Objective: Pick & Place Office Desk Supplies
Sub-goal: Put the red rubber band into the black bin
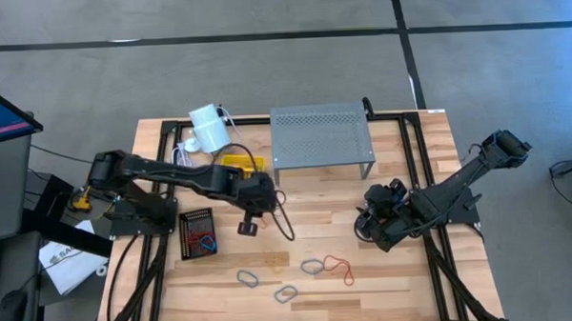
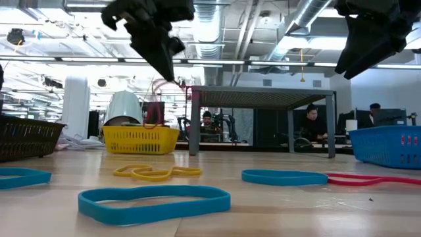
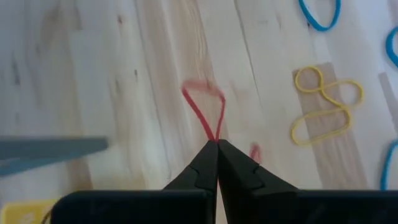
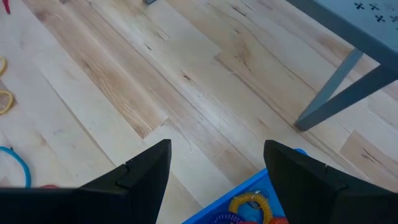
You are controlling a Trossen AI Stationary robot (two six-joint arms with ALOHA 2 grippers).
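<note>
Far left on the wooden table: a dark mesh basket with a few loops inside. Just past it, the left claw, squeezed fully shut on a thin red rubber-band loop. Pinched right at the tips, with the rest of the loop hanging down loose. Up in the air over bare wood, in front of a small yellow basket and near the left corner of a grey metal shelf with little holes.

Very light and very floppy, by the look of it. Stretchy too, so likely to bend, swing and slip out of a weak pinch. Nothing to break. Best grabbed on one thin strand, tips closed all the way, as here.

Further along, more loops flat on the wood: a twisted yellow rubber band and blue rubber bands, all apart from the claw. Hard to pick up when flat; better to come straight down on one strand.

On the right, the right claw, partly open and holding nothing, hanging above the table beside a blue plastic basket with a few bands in it.
</note>
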